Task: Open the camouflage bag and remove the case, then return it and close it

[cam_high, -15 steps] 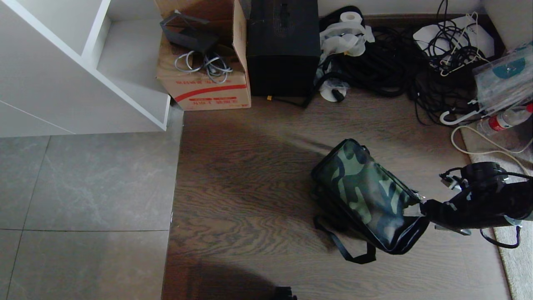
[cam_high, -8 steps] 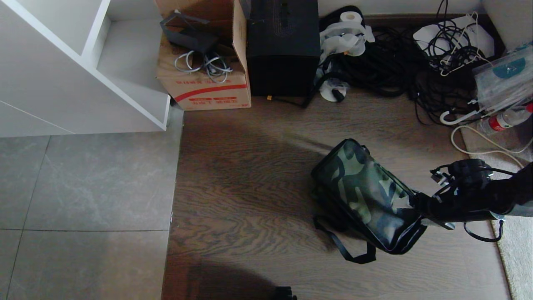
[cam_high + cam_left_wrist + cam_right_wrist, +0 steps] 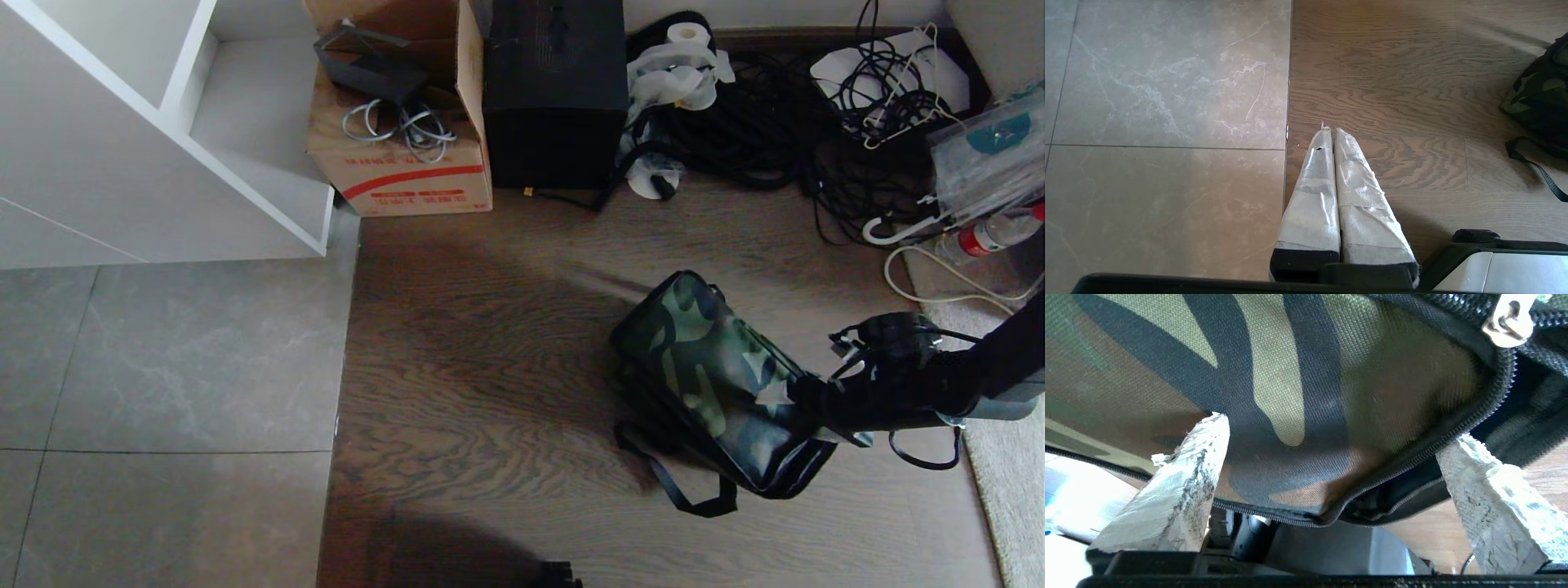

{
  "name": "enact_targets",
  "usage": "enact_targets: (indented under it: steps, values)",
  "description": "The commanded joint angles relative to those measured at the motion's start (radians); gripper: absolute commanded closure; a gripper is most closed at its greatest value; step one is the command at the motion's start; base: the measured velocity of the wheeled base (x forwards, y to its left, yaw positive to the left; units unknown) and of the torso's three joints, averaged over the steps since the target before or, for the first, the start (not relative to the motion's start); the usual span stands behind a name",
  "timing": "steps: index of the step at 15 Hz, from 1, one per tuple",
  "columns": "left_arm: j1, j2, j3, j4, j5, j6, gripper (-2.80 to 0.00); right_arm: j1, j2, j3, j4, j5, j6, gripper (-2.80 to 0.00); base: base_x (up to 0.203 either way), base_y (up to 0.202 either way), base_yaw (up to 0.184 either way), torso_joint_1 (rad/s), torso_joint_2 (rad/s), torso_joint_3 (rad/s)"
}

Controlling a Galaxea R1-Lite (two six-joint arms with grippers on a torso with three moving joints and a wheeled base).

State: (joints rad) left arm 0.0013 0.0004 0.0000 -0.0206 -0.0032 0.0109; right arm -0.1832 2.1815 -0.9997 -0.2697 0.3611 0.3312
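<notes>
**Op:** Bag (image 3: 718, 384) lay shut on the wood floor, right of centre. I had the right gripper (image 3: 804, 400) at its near corner, jaws spread wide, holding nothing; lid edge and zip (image 3: 1453, 428) sat between the fingers (image 3: 1184, 477).

**Obs:** The zip pull (image 3: 1506, 320)?

**Op:** Off to one side, not between the jaws. I judged it best to shift onto it, pinch, then drag along the zip line. Left gripper (image 3: 1331, 134) hung closed and empty over the floor.
</notes>
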Motion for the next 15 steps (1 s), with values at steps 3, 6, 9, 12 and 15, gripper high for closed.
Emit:
enact_targets:
  steps: [3,6,9,12,15]
  values:
    - [0.0,0.0,0.009,-0.001,0.0,0.0,0.0,0.015,0.025,-0.019,-0.04,0.001,0.016,0.0,0.0,0.0,0.0,0.0,0.0,0.0]
    - [0.0,-0.002,0.009,-0.001,0.0,0.0,0.0,0.016,0.03,-0.021,-0.088,-0.002,0.009,0.0,0.0,0.0,0.0,0.0,0.0,0.0]
    - [0.0,0.0,0.009,-0.001,0.0,0.0,0.0,0.01,0.021,-0.013,-0.09,-0.002,-0.013,0.0,0.0,0.0,0.0,0.0,0.0,0.0]
    - [0.0,-0.002,0.009,-0.001,0.0,0.0,0.0,-0.05,0.008,-0.002,-0.073,0.0,-0.138,0.0,0.0,0.0,0.0,0.0,0.0,0.0]
    - [0.0,-0.002,0.009,-0.001,0.0,0.0,0.0,-0.129,-0.01,0.036,-0.024,-0.003,-0.397,0.0,0.0,0.0,0.0,0.0,0.0,0.0]
